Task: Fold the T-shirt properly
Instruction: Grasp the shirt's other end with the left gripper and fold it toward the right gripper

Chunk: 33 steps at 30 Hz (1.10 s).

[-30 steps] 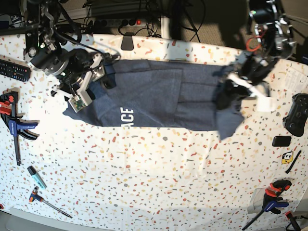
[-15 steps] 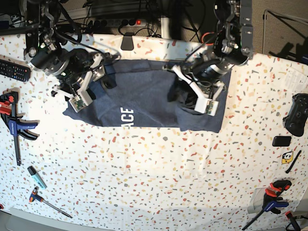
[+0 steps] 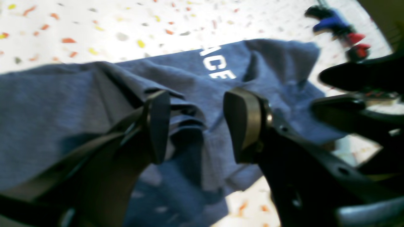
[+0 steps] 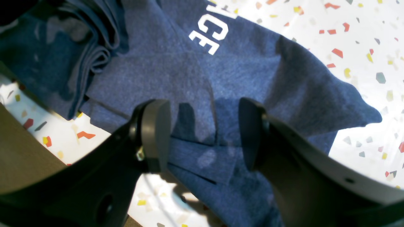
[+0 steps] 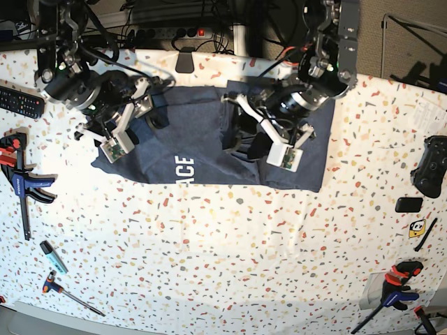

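We see the shirt (image 5: 202, 150) lying on the table (image 5: 230, 265), partly folded. Our left gripper (image 3: 195, 126) and right gripper (image 4: 202, 135) hang over it, jaws partly open, maybe touching nothing.

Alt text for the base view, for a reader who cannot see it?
A navy T-shirt lies partly folded on a speckled table, white letters showing. Both grippers, left and right, hover over it with jaws open.
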Motion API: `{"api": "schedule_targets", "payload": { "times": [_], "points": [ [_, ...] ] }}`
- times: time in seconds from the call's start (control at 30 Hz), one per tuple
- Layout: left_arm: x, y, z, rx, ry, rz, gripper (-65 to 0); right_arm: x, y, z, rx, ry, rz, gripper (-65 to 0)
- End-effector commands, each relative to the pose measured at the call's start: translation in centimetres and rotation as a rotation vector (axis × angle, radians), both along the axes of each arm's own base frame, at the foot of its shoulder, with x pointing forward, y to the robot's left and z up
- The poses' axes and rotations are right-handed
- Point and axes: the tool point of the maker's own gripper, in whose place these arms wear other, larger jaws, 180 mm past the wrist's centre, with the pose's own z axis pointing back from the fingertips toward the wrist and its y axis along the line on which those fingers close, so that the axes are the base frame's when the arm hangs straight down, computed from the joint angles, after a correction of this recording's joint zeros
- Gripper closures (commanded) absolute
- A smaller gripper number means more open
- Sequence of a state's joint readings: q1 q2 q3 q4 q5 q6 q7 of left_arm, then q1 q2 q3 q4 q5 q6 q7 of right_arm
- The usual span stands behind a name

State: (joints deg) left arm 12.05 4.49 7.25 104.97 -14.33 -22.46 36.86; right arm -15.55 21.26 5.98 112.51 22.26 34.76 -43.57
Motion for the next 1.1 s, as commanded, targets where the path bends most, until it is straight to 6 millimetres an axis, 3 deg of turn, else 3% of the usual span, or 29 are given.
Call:
{"api": "schedule_targets", "payload": {
  "times": [0.0,0.17,0.3,0.43,0.67,0.8,1.07],
  "points": [
    [1.0,0.3,1.5,-0.007,-0.057,0.018,-30.1,0.6,0.1,1.3,0.011,-0.047,0.006,-34.1],
    [2.2,3.6,1.5,0.061,-0.069,0.098,-30.1,0.6,0.1,1.2,0.010,-0.047,0.006,-34.1],
    [1.3,5.5,-0.3,0.060,0.047,0.125,-30.1,0.6,0.1,1.2,0.010,-0.047,0.006,-34.1],
    [-0.6,4.3,-0.6,-0.043,0.068,0.081,-30.1,0.6,0.1,1.3,0.012,-0.048,0.006,-34.1],
    [-1.4,2.6,-4.1,-0.060,0.114,0.069,-30.1,0.6,0.1,1.3,0.012,-0.047,0.006,-34.1],
    [-0.8,0.6,-4.5,-0.075,0.116,0.023,-30.1,0.6,0.1,1.3,0.011,-0.047,0.006,-34.1],
    [3.1,-2.0,-3.4,-0.074,0.077,-0.005,-30.1,0.6,0.1,1.2,0.009,-0.045,0.006,-34.1]
  ]
}}
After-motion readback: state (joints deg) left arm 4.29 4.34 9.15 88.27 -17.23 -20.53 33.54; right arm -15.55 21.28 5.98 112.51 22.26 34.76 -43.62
